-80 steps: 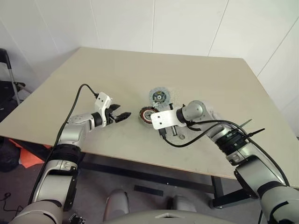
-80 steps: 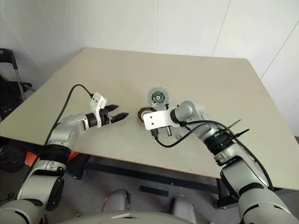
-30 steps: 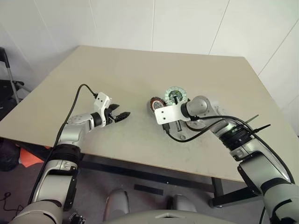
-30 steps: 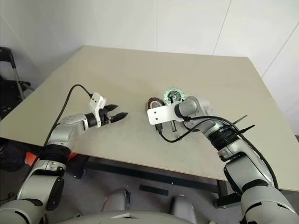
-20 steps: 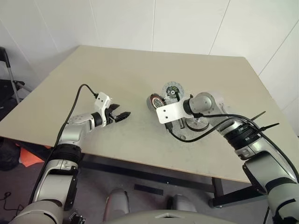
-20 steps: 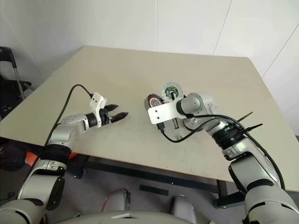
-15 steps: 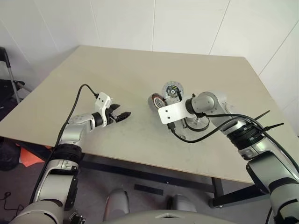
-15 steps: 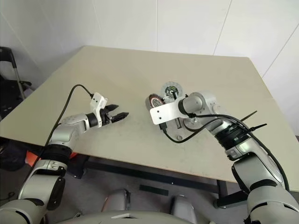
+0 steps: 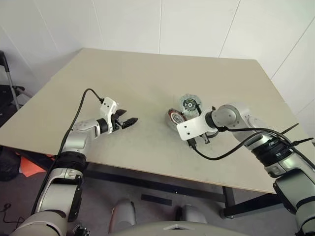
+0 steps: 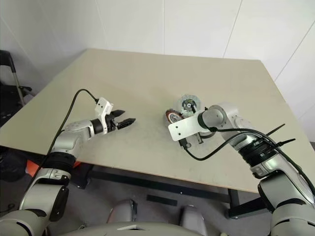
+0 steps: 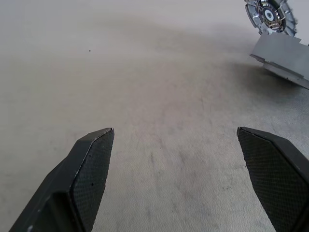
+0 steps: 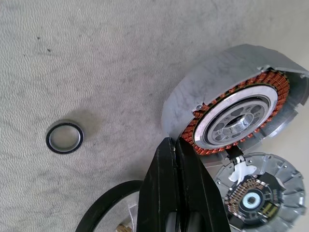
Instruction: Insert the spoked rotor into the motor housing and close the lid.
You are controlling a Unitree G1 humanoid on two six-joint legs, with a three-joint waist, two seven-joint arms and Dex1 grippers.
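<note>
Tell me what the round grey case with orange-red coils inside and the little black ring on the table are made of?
The round grey case looks like metal with a dull brushed finish; its wall is matte grey. The orange-red coils look like copper wire, being shiny and finely wound. The little black ring could be rubber or a dark-edged metal bearing; its centre looks pale, so I can't be sure.

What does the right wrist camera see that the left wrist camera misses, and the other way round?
Right wrist view: the motor housing with its copper-red windings, a small black ring lying flat, and the right fingers pressed shut. Left wrist view: the left fingers spread wide open. Shared: the table and the finned disc.
</note>
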